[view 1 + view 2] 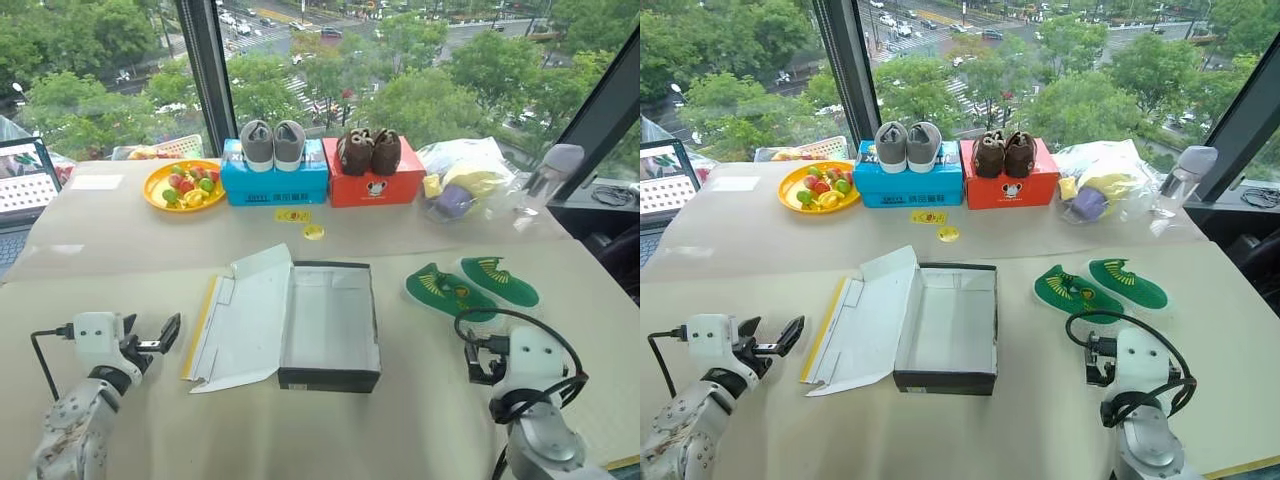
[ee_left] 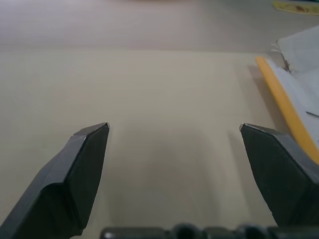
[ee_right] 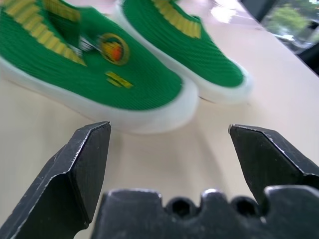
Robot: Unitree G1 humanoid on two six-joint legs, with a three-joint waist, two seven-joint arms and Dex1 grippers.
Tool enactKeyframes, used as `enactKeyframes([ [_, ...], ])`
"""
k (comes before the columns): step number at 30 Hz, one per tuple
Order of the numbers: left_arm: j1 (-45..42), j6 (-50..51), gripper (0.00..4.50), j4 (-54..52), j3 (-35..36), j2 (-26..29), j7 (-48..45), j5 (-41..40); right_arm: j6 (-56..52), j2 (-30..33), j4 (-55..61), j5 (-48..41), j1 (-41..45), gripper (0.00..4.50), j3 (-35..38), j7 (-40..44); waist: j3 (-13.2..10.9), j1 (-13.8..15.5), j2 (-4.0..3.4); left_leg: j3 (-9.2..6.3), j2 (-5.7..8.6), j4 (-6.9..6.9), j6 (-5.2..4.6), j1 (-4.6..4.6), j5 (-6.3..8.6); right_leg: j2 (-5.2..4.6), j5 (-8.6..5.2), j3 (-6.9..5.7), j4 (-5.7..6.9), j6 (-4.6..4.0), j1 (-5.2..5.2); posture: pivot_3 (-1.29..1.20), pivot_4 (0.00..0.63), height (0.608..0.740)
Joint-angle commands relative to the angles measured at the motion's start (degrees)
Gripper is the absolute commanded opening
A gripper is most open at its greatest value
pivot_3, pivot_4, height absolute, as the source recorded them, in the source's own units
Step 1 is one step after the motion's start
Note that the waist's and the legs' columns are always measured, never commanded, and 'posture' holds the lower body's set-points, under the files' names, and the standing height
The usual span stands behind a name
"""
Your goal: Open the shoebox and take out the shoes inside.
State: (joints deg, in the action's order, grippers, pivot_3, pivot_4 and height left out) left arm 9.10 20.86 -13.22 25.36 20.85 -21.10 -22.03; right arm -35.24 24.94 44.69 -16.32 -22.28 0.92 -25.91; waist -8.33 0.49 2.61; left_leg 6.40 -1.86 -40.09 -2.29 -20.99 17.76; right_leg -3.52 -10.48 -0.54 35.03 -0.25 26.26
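Left hand [image 1: 160,335] low over the desk [image 1: 130,250], fingers spread, nothing between them. It points toward the flipped-back lid of the shoebox [image 1: 300,325], just short of the lid's yellow edge.

Right hand [image 3: 169,134] also spread wide and empty, hovering just short of the shoes [image 1: 470,287].

Shoebox sits centre of the desk, lid hinged fully back to the left, white interior bare. Both green shoes are out, lying side by side on the desk to the right of the box, well apart from it. The nearer one is right in front of the right hand's fingertips. Looks to me like the task is effectively done.

Further back along the window: fruit plate [image 1: 183,184], blue shoebox [image 1: 273,180] with the grey pair [image 1: 272,144] on top, red shoebox [image 1: 372,182] with the brown pair [image 1: 369,150], clear bag of toys [image 1: 462,180]. Laptop [image 1: 22,185] at far left edge.

Risks from here:
- right hand is close to the shoes; any forward creep would nudge the near shoe into the other or toward the desk edge
- left hand could catch the open lid if it swings right, dragging or tipping the light empty box
- right arm's looped cable [image 1: 515,325] hangs near the shoes and could snag one on retreat
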Motion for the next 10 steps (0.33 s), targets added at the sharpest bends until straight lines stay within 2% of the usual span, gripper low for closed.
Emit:
enactKeyframes([
  [1,-0.6,-2.9,4.5,-1.3,-0.4,-0.1,0.4,0.7,2.7,-1.0,-0.5,5.7,0.3,4.48,-0.9,2.6,0.0,-0.1,0.0,0.0,-0.01,-0.01,0.0,0.02,-0.02,0.01,0.01,0.0,0.01,-0.01,0.0,0.0,0.15,0.731],
  [10,-1.3,-7.0,4.5,0.7,-1.2,-0.5,1.1,2.5,3.8,-6.0,-3.3,11.3,0.5,4.48,-0.3,7.8,0.0,-0.1,0.0,-0.01,-0.06,0.05,0.03,0.22,-0.06,0.08,0.03,-0.01,0.06,-0.04,-0.06,0.0,0.15,0.731],
])
